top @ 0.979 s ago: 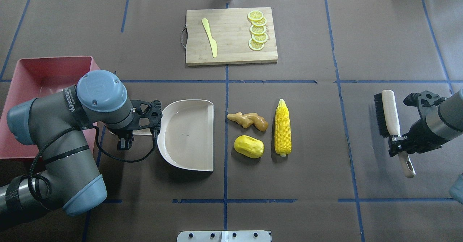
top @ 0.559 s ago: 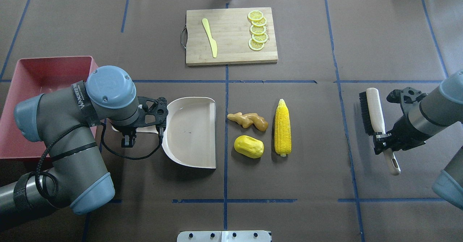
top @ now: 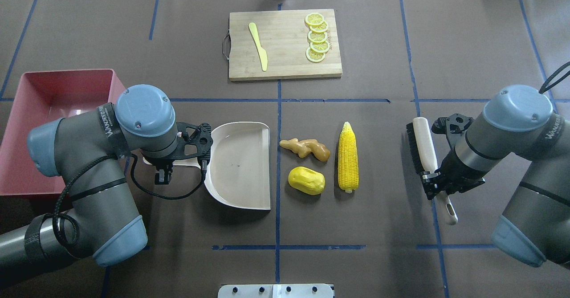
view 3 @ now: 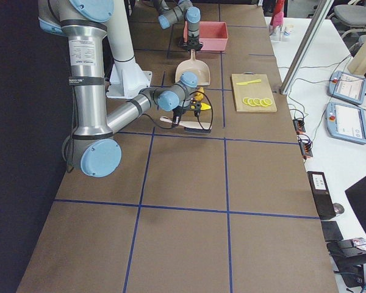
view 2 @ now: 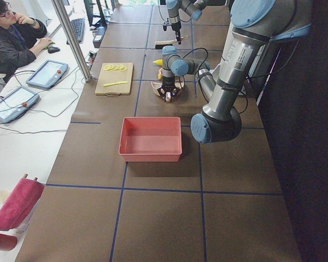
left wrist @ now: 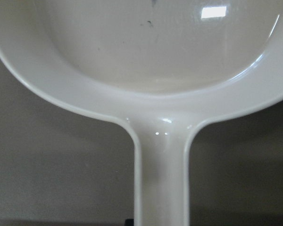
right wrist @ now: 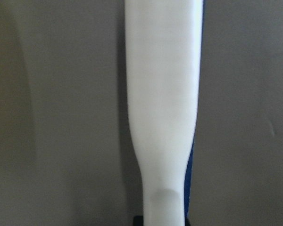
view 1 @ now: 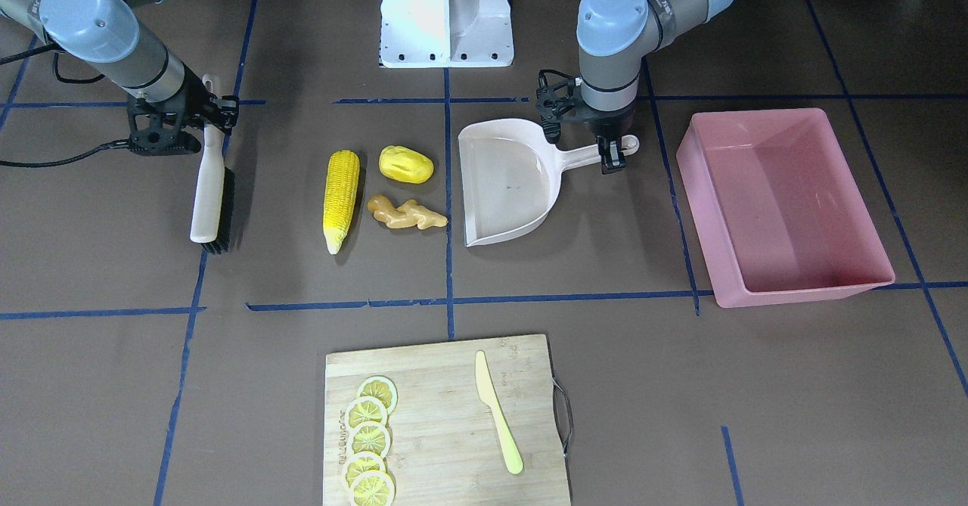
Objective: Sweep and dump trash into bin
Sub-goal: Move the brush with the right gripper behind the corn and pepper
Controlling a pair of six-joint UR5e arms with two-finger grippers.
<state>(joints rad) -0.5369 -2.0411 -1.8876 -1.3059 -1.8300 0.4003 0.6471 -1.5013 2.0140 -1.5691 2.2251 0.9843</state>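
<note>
As the left end effector [view 1: 611, 153] grips the dustpan [top: 240, 164], the right end effector [top: 435, 183] clamps the brush [top: 422, 144], corn [top: 348, 157] between them

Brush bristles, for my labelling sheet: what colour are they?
The brush bristles are black, clearest in the overhead exterior view.

**Brown paper-covered desk** [top: 378, 226], gridded with blue tape lines [top: 278, 226]. Lying on it: a rectangular bamboo cutting board [top: 287, 44] at far centre; a large pink plastic tub [view 1: 786, 203] at the robot's left; mid-desk, grouped close, a long yellow corn cob [top: 348, 157], a yellow oval lump [top: 306, 180] and a knobbly tan ginger root [top: 305, 148].
</note>
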